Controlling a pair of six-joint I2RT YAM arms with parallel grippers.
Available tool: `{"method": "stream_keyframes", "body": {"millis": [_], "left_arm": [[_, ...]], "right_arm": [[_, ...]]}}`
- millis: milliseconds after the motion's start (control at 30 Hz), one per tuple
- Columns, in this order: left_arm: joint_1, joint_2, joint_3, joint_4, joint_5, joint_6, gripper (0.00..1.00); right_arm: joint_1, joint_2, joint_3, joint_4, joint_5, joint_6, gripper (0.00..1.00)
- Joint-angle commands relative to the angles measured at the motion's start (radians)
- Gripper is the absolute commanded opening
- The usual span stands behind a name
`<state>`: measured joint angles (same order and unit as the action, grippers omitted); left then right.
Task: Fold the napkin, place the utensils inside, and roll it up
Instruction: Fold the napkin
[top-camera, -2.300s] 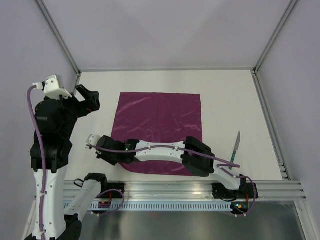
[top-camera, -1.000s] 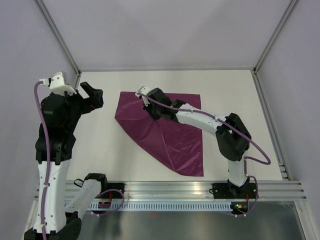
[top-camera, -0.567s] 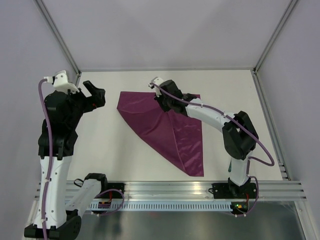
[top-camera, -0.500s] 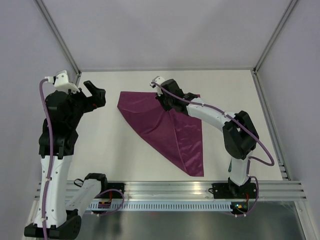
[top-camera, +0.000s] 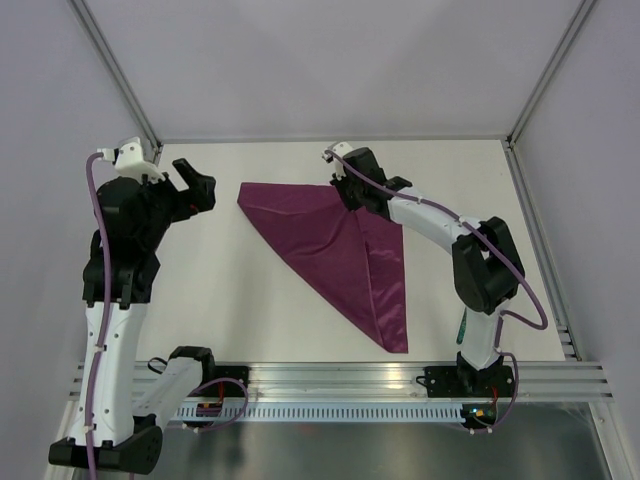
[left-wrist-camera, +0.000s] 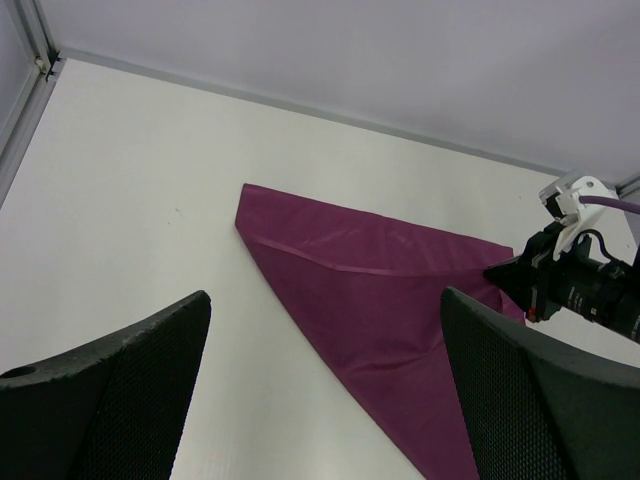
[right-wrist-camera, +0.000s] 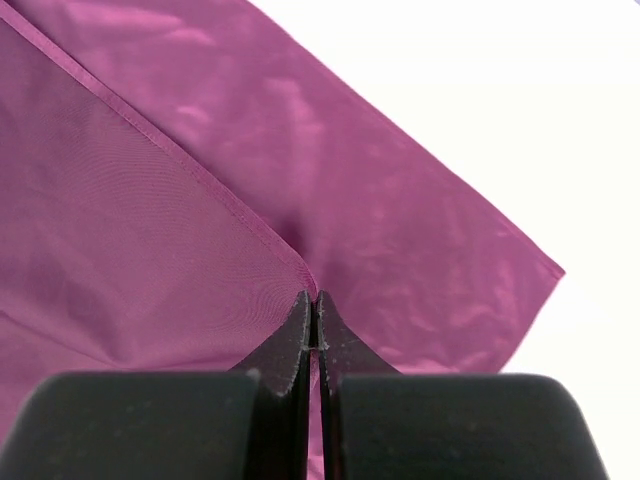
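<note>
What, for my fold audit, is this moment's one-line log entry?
napkin: folded diagonally, triangle | right gripper: shut on napkin corner | left gripper: open, empty, raised

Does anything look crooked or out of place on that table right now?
The napkin is folded askew. The corner pinched in the right arm's shut jaws is short of the far right corner, so the lower layer shows past the folded edge.

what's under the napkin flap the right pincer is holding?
Only the lower layer of the napkin shows, peeking out beyond the flap's hem beside the right pincer, which is shut on the flap's corner. Anything between the layers is covered.
</note>
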<state>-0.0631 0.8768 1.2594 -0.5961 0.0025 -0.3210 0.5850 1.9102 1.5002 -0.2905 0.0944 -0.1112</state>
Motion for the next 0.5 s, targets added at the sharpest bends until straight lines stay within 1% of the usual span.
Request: {"method": "stream_keyframes", "body": {"millis": [0,467], "left_arm": [[0.002,0.008,-0.003,0.035,0.022,0.005,1.0],[0.002,0.028,-0.003,0.044,0.033,0.003,1.0]], "right_arm": [[-0.031,-0.034,0.014,0.027,0.008,-0.018,0.0],[-0.123,0.007,0.048,0.031,-0.001,-0.027,0.0]]}}
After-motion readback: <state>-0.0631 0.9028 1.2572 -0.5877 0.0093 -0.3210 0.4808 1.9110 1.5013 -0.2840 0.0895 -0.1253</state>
